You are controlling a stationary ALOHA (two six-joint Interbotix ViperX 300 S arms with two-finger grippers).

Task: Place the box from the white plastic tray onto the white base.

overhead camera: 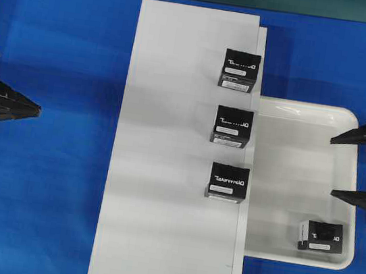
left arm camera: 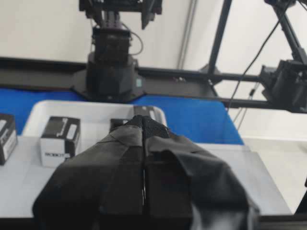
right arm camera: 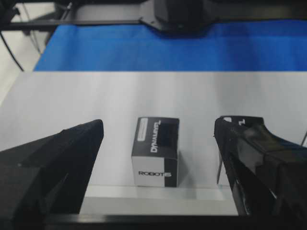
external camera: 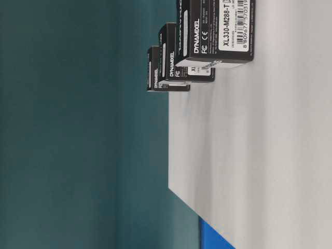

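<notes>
Three alike black DYNAMIXEL boxes stand in a row along the right edge of the white base (overhead camera: 168,142): far (overhead camera: 239,70), middle (overhead camera: 231,126) and near (overhead camera: 228,182). I cannot tell them apart. The white plastic tray (overhead camera: 295,166) holds one black box with a white end panel (overhead camera: 321,237) in its near right corner. My right gripper (overhead camera: 333,166) hangs open over the tray's right rim, holding nothing. In the right wrist view, one box of the row (right arm camera: 156,151) shows beyond the open gripper (right arm camera: 158,127). My left gripper (overhead camera: 37,110) is shut and empty, left of the base.
Blue cloth (overhead camera: 36,212) covers the table around the base and tray. The tray butts against the base's right edge. The table-level view shows the base (external camera: 259,155) with the box row (external camera: 184,54) at one end. The opposite arm's base (left arm camera: 110,72) stands behind the tray.
</notes>
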